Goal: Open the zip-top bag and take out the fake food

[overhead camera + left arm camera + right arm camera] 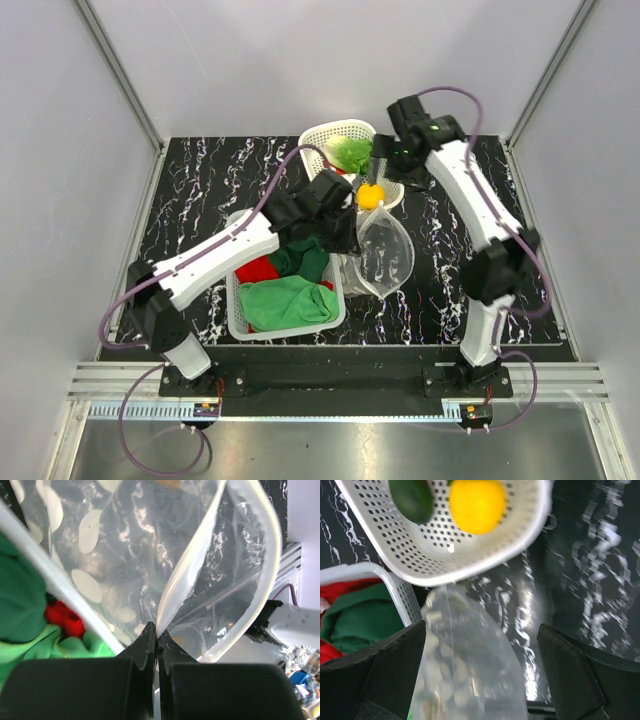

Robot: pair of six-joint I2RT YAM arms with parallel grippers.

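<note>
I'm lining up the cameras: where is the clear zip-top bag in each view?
Top external: zip-top bag at centre, right of the green cloth.
Left wrist: fills the frame, edge pinched by the left gripper.
Right wrist: bottom centre, below the small white basket.
Shared landmark: the green cloth.

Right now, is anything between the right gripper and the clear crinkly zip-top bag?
Nothing visible. The open right gripper faces the clear zip-top bag directly; the white perforated basket holding the yellow ball lies beyond.

Clear zip-top bag [385, 255] hangs from left gripper over black marbled table [200, 190]; yellow lemon [370, 195] and lettuce [350, 153] in far white basket [325, 132]; green cloths [288, 302] fill near basket [236, 322].
</note>
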